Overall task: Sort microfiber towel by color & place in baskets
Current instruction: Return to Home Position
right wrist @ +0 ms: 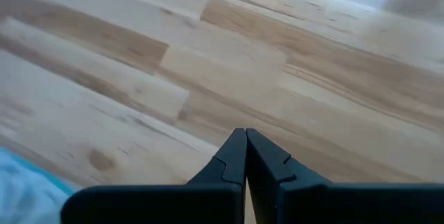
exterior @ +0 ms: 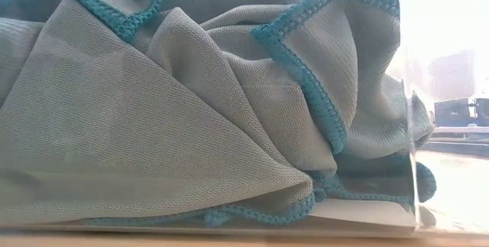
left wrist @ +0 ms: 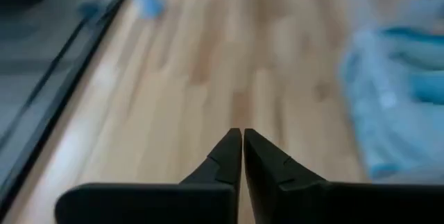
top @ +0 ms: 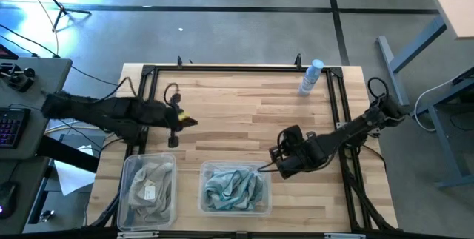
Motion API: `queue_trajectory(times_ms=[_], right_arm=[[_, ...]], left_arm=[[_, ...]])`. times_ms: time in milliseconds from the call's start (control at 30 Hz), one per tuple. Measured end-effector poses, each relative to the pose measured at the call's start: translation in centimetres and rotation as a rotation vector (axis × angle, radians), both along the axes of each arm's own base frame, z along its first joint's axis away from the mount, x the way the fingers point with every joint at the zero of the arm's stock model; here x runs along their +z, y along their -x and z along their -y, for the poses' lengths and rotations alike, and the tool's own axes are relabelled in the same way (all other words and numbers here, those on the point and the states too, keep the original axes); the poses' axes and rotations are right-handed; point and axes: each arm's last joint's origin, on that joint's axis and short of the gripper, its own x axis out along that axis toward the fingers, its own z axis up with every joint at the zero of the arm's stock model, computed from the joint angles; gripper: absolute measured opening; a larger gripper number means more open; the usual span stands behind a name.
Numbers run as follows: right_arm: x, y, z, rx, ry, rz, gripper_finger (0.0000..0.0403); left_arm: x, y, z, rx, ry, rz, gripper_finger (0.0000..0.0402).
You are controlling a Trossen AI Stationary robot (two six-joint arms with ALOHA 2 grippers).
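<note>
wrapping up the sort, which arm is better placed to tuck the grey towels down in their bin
Left, likely: the left claw, shut, sits nearer the narrower bin holding the grey towels; the right claw lies past the wider bin of teal towels.

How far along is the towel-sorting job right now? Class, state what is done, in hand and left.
Done: the grey-beige microfiber towels lie in the narrower clear plastic tub, the teal-blue microfiber towels in the wider clear tub; no cloth shows loose on the wooden table. In hand: nothing; the left claw and right claw are shut and empty over bare wood. Left: seemingly only retreating to rest.
</note>
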Motion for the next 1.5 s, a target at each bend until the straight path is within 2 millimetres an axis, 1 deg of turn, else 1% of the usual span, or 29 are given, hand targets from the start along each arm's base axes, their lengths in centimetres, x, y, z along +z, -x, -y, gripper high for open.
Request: queue_trajectory(times_ms=[67,133,200,300,400,467,567,667,867,1000,1067,1233,1333,1400,1500], right_arm=[[0.0,-0.4,0.3,-0.017,-0.015,0.026,0.0],[0.0,-0.8,0.5,-0.029,-0.031,0.047,0.0],[0.1,-1.0,0.7,-0.035,-0.038,0.061,0.0],[0.1,-1.2,0.9,-0.042,-0.041,0.066,0.0],[0.1,-1.3,1.1,-0.049,-0.041,0.067,0.0],[0.1,-1.4,1.3,-0.055,-0.041,0.067,0.0],[0.1,-1.4,1.4,-0.06,-0.041,0.066,0.0],[0.1,-1.4,1.5,-0.062,-0.04,0.066,0.0],[0.1,-1.4,1.5,-0.062,-0.039,0.064,0.0],[0.0,-1.3,1.5,-0.061,-0.039,0.052,0.0],[0.0,-1.3,1.5,-0.061,-0.042,0.047,0.0],[0.0,-1.1,1.5,-0.057,-0.047,0.023,0.0],[0.0,-1.0,1.6,-0.057,-0.045,0.014,0.0],[0.0,-1.0,1.6,-0.057,-0.045,0.011,0.0],[-0.1,-1.0,1.5,-0.056,-0.057,0.005,0.0]], left_arm=[[-1.1,0.4,-0.9,-0.113,0.01,0.081,0.0002],[-2.3,0.8,-1.8,-0.175,-0.01,0.15,0.0003],[-3.4,1.3,-2.6,-0.169,-0.006,0.207,0.0001],[-5.0,2.0,-3.6,-0.111,0.024,0.255,0.0001],[-6.7,2.7,-4.3,-0.079,0.068,0.277,0.0],[-7.5,3.0,-4.4,-0.102,0.083,0.303,0.0],[-8.2,3.5,-4.4,-0.176,0.075,0.363,0.0],[-8.4,3.9,-4.5,-0.148,0.145,0.424,0.0],[-8.3,5.0,-3.9,-0.117,0.264,0.444,0.0],[-7.5,5.6,-3.0,-0.181,0.275,0.507,0.0],[-7.7,5.9,-2.7,-0.166,0.269,0.501,0.0],[-10.4,6.4,-2.1,-0.173,0.266,0.484,0.0],[-11.9,6.5,-2.1,-0.18,0.262,0.52,0.0],[-12.5,6.5,-2.1,-0.188,0.254,0.575,0.0],[-12.2,6.7,-2.1,-0.181,0.224,0.61,0.0]])
